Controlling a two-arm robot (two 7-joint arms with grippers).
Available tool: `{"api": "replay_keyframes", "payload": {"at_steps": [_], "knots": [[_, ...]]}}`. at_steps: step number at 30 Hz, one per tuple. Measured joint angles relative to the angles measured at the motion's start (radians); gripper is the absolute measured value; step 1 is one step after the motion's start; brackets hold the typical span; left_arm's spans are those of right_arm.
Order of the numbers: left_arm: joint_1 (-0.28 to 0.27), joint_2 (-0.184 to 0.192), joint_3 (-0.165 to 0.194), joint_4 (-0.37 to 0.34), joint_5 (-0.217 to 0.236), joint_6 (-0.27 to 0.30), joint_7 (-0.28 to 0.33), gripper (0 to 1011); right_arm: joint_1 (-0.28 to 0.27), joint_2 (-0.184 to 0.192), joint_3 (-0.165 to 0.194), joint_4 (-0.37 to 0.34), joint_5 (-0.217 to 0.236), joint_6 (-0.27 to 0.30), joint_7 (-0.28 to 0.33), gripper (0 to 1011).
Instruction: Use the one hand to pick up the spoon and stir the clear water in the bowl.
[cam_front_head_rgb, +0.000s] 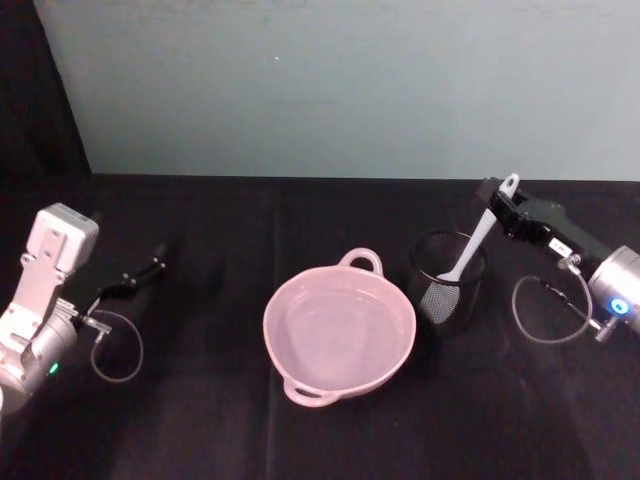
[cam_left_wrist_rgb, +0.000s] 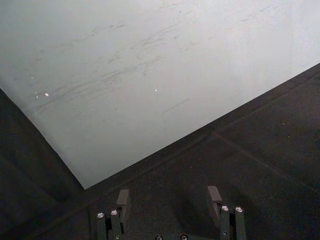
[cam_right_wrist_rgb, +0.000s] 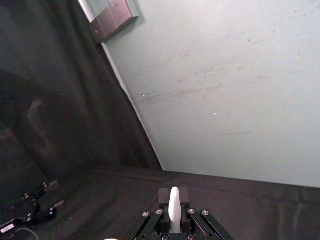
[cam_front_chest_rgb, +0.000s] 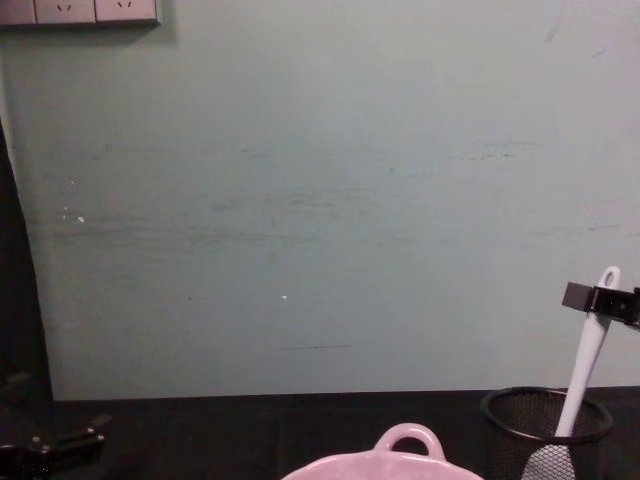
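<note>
The white spoon (cam_front_head_rgb: 470, 250) stands tilted in a black wire-mesh cup (cam_front_head_rgb: 447, 280), its paddle head down inside the cup and its holed handle end up. My right gripper (cam_front_head_rgb: 496, 207) is shut on the spoon's upper handle; the handle shows white between its fingers in the right wrist view (cam_right_wrist_rgb: 174, 205) and in the chest view (cam_front_chest_rgb: 597, 300). The pale pink bowl (cam_front_head_rgb: 339, 332) holding clear water sits left of the cup, centre table. My left gripper (cam_front_head_rgb: 150, 268) rests open at the far left, away from everything, its fingers (cam_left_wrist_rgb: 215, 197) apart over bare cloth.
A black cloth covers the table (cam_front_head_rgb: 200, 420), and a pale green wall (cam_front_head_rgb: 350, 80) stands behind it. The mesh cup (cam_front_chest_rgb: 545, 425) stands close beside the bowl's right rim. Wall sockets (cam_front_chest_rgb: 80, 10) sit high on the left.
</note>
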Motion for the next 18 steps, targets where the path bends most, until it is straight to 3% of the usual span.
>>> {"api": "replay_keyframes", "payload": {"at_steps": [9, 18], "knots": [[0.0, 0.0, 0.0, 0.0, 0.0, 0.0, 0.0, 1005, -0.007, 0.035, -0.005, -0.109, -0.085, -0.007, -0.031, 114], [0.0, 0.0, 0.0, 0.0, 0.0, 0.0, 0.0, 1005, 0.037, 0.1, -0.014, -0.258, -0.176, 0.062, -0.05, 114]]}}
